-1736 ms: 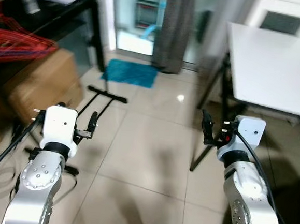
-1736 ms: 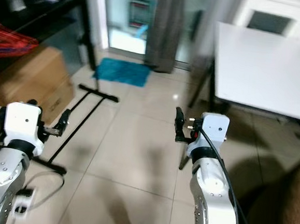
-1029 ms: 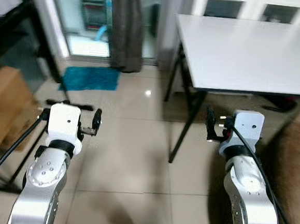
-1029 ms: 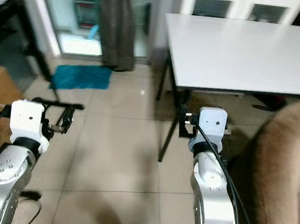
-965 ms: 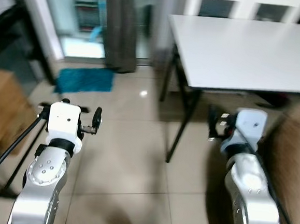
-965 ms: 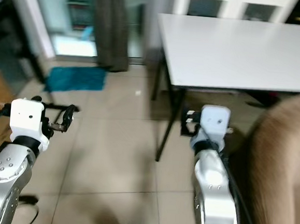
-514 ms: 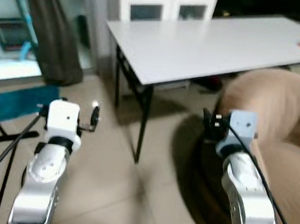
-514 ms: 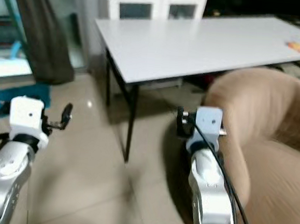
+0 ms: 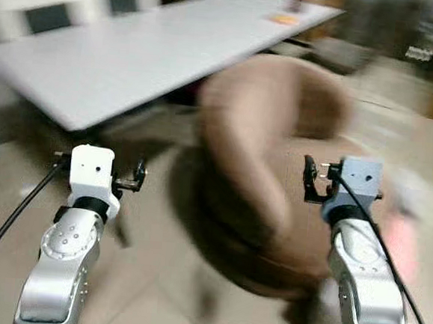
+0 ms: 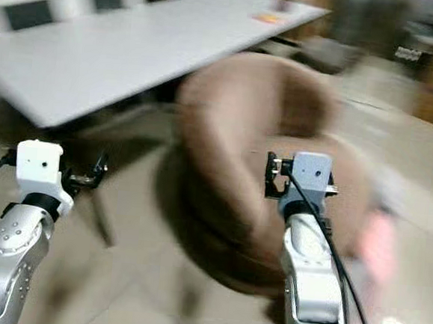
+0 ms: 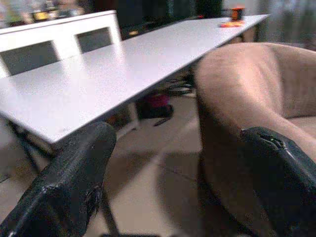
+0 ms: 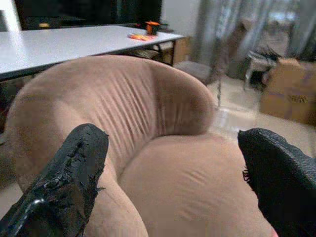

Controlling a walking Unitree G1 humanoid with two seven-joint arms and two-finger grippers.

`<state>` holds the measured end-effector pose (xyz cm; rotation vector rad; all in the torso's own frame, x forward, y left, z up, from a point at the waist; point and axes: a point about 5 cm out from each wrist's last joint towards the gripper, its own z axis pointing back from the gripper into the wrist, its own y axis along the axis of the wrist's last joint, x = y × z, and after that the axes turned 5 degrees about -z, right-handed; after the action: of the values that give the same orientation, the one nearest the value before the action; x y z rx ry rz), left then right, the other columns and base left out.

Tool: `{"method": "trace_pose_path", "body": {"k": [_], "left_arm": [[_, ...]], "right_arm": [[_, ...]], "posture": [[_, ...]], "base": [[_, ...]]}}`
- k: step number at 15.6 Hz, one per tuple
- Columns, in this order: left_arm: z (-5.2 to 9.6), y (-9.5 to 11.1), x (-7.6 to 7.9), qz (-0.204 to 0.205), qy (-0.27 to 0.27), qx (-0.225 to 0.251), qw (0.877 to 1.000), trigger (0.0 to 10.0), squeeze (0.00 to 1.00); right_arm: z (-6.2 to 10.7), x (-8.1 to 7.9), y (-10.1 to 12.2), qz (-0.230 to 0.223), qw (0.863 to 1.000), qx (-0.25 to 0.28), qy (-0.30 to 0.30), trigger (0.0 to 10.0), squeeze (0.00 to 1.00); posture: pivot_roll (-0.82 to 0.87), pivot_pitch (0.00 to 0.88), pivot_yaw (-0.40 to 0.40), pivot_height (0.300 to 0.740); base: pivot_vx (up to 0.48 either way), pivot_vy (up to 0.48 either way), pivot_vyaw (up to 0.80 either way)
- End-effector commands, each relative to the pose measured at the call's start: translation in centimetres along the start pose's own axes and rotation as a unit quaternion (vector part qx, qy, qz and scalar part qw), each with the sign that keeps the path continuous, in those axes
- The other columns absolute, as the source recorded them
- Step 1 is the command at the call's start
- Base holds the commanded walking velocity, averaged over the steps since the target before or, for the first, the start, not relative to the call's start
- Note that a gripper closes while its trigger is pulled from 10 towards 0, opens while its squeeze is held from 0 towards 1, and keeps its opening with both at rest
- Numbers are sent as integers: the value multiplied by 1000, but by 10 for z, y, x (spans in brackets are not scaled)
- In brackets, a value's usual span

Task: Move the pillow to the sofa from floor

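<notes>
Your left gripper (image 11: 173, 192) and right gripper (image 12: 173, 182) are both spread apart and empty; the tan sofa (image 12: 163, 148) sits close ahead in blurred head views, so you risk bumping it before finding the pillow.

Smearing badly across both head views: brown sofa (image 9: 278, 137) losing its outline, white counter (image 9: 135, 58) behind it streaking. Showing as a pink blur (image 10: 377, 246) just right of the sofa, too smeared to identify. Sitting on the counter's far end beyond the sofa, small orange items (image 12: 143, 35) too tiny to name. Running off the frame edges in the wrist views, black fingertips (image 11: 74, 185) of each tool.
</notes>
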<state>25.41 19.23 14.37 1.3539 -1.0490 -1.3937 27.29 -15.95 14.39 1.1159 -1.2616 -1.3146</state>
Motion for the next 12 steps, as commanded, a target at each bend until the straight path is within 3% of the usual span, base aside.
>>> {"method": "trace_pose_path", "body": {"k": [1, 12], "left_arm": [[1, 2, -1, -17, 1, 9, 1000, 10000, 0], [10, -1, 0, -33, -21, 22, 999, 10000, 0]], "right_arm": [[-1, -1, -1, 0, 1000, -8, -1, 10000, 0], [2, -2, -5, 6, 1000, -16, 8, 10000, 0]], "posture": [[-80, 0, 33, 740], [-66, 0, 14, 740]], "base": [[0, 0, -800], [0, 0, -800]]}}
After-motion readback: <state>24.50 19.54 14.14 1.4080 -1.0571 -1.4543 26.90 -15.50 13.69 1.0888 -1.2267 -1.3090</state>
